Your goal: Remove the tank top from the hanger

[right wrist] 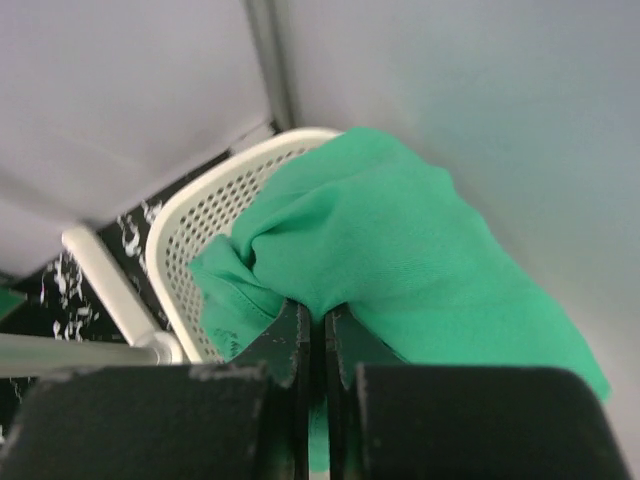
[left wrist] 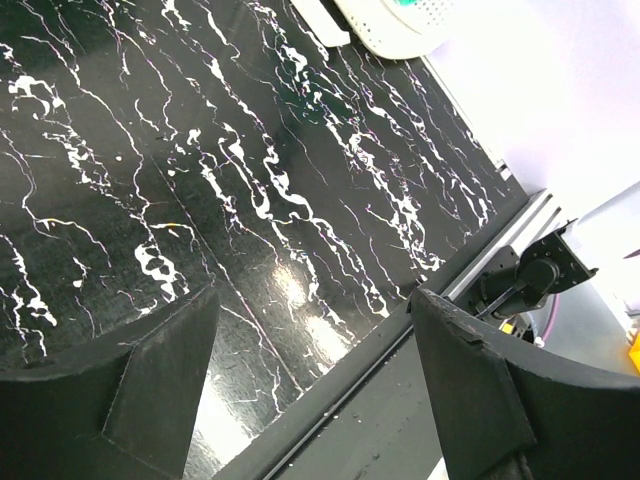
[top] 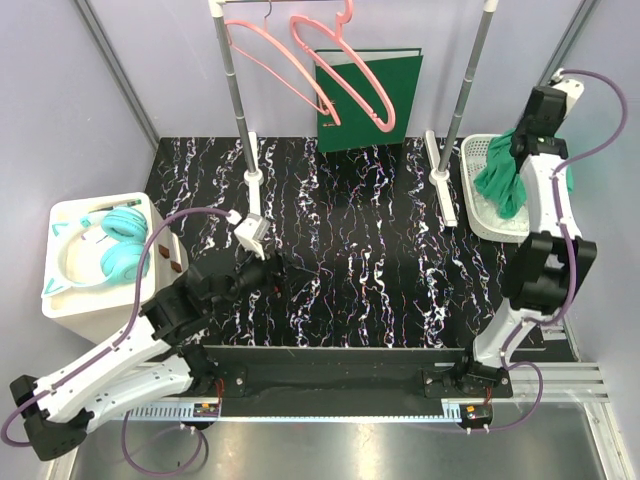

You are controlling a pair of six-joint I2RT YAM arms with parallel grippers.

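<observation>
Bright even light, tabletop glare, blurred foreground

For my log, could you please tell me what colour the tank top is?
Green; the tank top shows best in the right wrist view.

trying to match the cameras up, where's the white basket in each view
Top external: white basket at the far right, partly hidden by the tank top.
Left wrist: top edge, right of centre.
Right wrist: left of centre, behind the tank top.
Shared landmark: the rack's white foot beside it.
</observation>
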